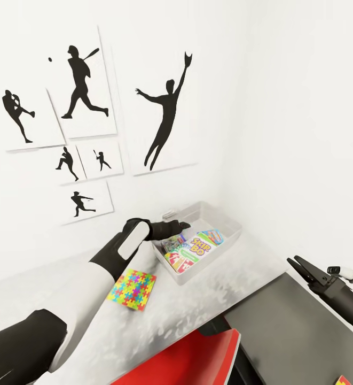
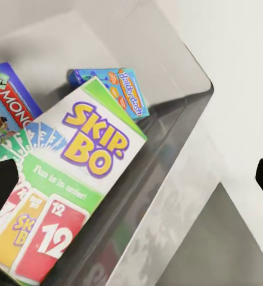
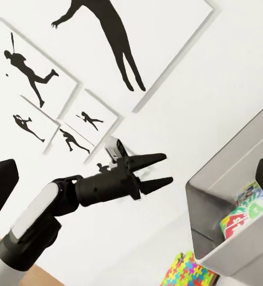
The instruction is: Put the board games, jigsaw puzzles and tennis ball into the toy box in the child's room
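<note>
Toy box: a pale grey, open-topped rectangular bin, the toy box point(image 1: 225, 239) sits on the light section of the table, close against the white wall.
Board games: three lie inside the box. The Skip-Bo box point(image 2: 71, 185), white, green and yellow with red and yellow cards printed on its lid, lies tilted on top. A small blue box point(image 2: 116, 86) lies just beyond it toward the far wall of the box. A Monopoly box point(image 2: 9, 104) with a blue and red lid is partly covered at one side.
Jigsaw puzzle: one flat square puzzle point(image 1: 132, 289) of neon yellow, pink, blue, green and orange pieces lies on the table outside the box, near its front corner and beside the left forearm.
Left gripper: the left gripper point(image 3: 149, 171) hangs over the box's near end, fingers wide open and holding nothing.
Right gripper: the right gripper point(image 1: 303, 267) is raised over the dark part of the table, well apart from the box, its fingers wide open and empty.
Table: the table point(image 1: 64, 299) has a pale, mottled top beside a dark grey section; a red object point(image 1: 192, 361) lies at its near edge.
Room: plain white walls carry a cluster of white panels with black baseball-player silhouettes point(image 1: 165, 115).
</note>
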Motion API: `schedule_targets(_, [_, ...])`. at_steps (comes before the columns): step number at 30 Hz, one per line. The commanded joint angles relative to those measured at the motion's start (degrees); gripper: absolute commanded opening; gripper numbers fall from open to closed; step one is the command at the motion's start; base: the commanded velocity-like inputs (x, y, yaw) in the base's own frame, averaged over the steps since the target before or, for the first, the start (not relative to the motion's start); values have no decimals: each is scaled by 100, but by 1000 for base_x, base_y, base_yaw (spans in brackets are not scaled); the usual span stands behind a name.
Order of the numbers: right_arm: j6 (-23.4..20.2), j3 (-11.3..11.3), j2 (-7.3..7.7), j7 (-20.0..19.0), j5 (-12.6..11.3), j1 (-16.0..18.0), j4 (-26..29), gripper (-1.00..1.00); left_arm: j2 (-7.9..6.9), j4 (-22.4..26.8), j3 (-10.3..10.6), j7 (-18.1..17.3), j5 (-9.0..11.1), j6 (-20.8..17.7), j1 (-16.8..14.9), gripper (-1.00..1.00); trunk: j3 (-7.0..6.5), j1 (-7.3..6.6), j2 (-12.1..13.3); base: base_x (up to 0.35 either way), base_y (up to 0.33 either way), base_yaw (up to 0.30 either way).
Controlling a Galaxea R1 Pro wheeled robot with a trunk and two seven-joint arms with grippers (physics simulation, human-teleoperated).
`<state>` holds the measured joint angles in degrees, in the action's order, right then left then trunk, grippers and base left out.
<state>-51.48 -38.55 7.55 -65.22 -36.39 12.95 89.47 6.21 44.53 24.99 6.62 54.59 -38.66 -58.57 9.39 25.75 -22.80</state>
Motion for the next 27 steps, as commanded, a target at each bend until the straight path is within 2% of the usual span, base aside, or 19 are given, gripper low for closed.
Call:
schedule_targets(1, [-27,-4,1,-9,-9,5,0,100,-23,81,5,60,60,-19,-5,100,12,3,-12,0,0,0])
schedule_targets(3, [-28,-4,1,-9,-9,5,0,100,-77,192,-1,67,60,-38,-5,100,12,3,-12,0,0,0])
schedule_targets(7, [-24,-4,1,-9,-9,5,0,100,-283,491,-11,64,81,-111,-5,100,12,3,-12,0,0,0])
schedule_targets(9, [-22,-4,1,-9,-9,5,0,100,-407,677,-38,58,115,-205,-5,100,12,3,-12,0,0,0])
schedule_targets(11, [-24,-4,1,-9,-9,5,0,100,-558,906,-154,54,146,-389,-5,100,12,3,-12,0,0,0])
schedule_targets(12, [-23,-4,1,-9,-9,5,0,100,-649,1076,-296,47,173,-560,-5,100,12,3,-12,0,0,0])
schedule_targets(14, [-24,-4,1,-9,-9,5,0,100,-720,1256,-497,29,205,-766,-4,100,12,3,-12,0,0,0])
schedule_targets(15, [-22,-4,1,-9,-9,5,0,100,-770,1434,-750,-15,242,-1009,-1,100,12,3,-12,0,0,0])
schedule_targets(16, [-22,-4,1,-9,-9,5,0,100,-788,1519,-894,-46,258,-1145,1,100,12,3,-12,0,0,0])
schedule_targets(17, [-21,-4,1,-9,-9,5,0,100,-822,1681,-1209,-123,282,-1448,7,100,12,3,-12,0,0,0])
schedule_targets(18, [-21,-4,1,-9,-9,5,0,100,-843,1759,-1377,-166,290,-1593,12,100,12,3,-12,0,0,0])
schedule_targets(19, [-21,-4,1,-9,-9,5,0,100,-915,1904,-1715,-259,307,-1817,22,100,12,3,-12,0,0,0])
schedule_targets(20, [-21,-4,1,-9,-7,5,0,100,-972,1974,-1874,-311,316,-1895,28,100,12,3,-12,0,0,0])
schedule_targets(21, [-21,-4,1,-9,-5,5,0,100,-1129,2104,-2139,-428,343,-2007,45,100,12,3,-12,0,0,0])
schedule_targets(22, [-21,-4,1,-9,-4,5,0,100,-1232,2163,-2235,-496,369,-2047,54,100,12,3,-12,0,0,0])
schedule_targets(23, [-20,-4,1,-5,-2,5,0,100,-1485,2270,-2375,-659,456,-2105,81,100,12,3,-12,0,0,0])
schedule_targets(24, [-20,-4,1,-3,-1,5,-1,100,-1782,2349,-2461,-865,609,-2134,141,100,12,3,-12,0,0,0])
schedule_targets(27, [-20,-4,1,-2,-1,5,-1,100,-2273,2418,-2535,-1249,972,-2134,313,100,12,3,-12,0,0,0])
